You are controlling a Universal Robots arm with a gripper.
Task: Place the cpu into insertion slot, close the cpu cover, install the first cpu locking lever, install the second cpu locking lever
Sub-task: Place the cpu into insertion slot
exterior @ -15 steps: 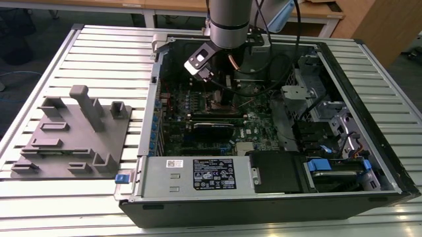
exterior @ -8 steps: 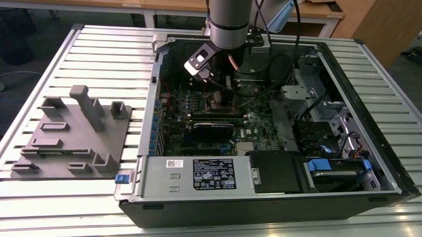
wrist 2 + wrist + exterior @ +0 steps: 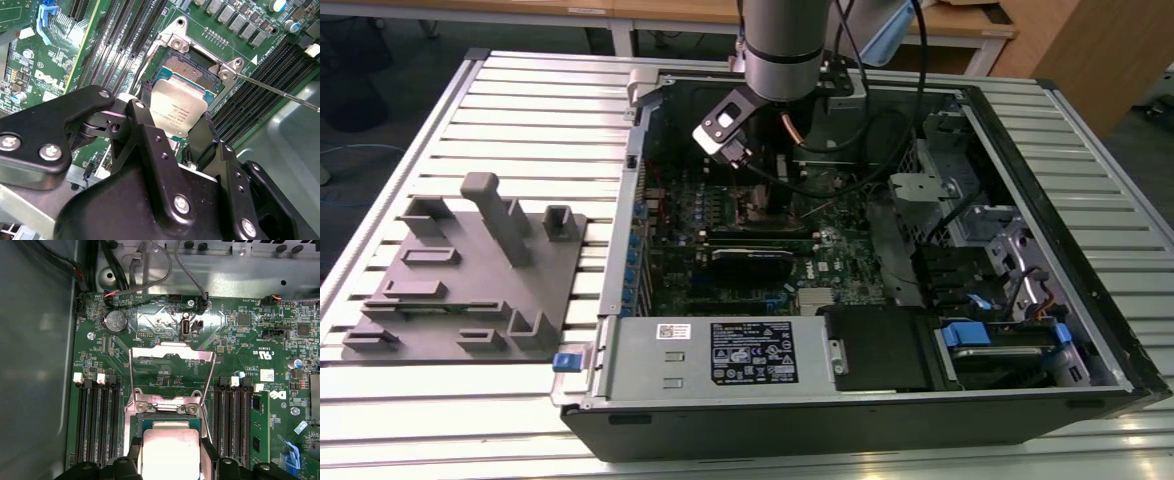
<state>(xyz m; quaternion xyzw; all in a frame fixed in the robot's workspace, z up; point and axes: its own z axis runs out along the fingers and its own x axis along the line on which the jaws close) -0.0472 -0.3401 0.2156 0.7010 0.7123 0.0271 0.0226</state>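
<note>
1. At nine o'clock in the exterior view, a pale grey moulded fixture block with upright pegs (image 3: pixel 467 270) sits on the silver-white slatted metal table (image 3: pixel 520 100), well apart from the work.
2. Toward three o'clock from it lies the open black tower computer case (image 3: pixel 854 430). Along the case's six o'clock edge runs a grey labelled metal box (image 3: pixel 720 355), with a small blue plastic tab (image 3: pixel 564 361) at the box's nine o'clock end.
3. A green circuit board (image 3: pixel 674 270) lines the case floor. The grey cylindrical robot arm (image 3: pixel 781 40) enters from twelve o'clock, and its black two-finger gripper (image 3: pixel 744 158) hangs over the board's twelve o'clock part.
4. In the second wrist view, the black fingers (image 3: pixel 204 131) are clamped against two opposite edges of the cpu (image 3: pixel 177 107), a flat square chip with a dull silver top.
5. The cpu is held tilted just over the insertion slot (image 3: pixel 187 64), a dark square socket rimmed in silver. Part of its pin field shows past the chip's edge. Whether chip and socket touch, I cannot tell.
6. In the first wrist view, the cpu cover (image 3: pixel 172 354), a thin silver frame with a cut-out centre, stands raised beyond the socket, and long black memory slots (image 3: pixel 97 420) flank the socket.
7. A thin silver wire lever (image 3: pixel 280 92) juts out from the socket's corner.
</note>
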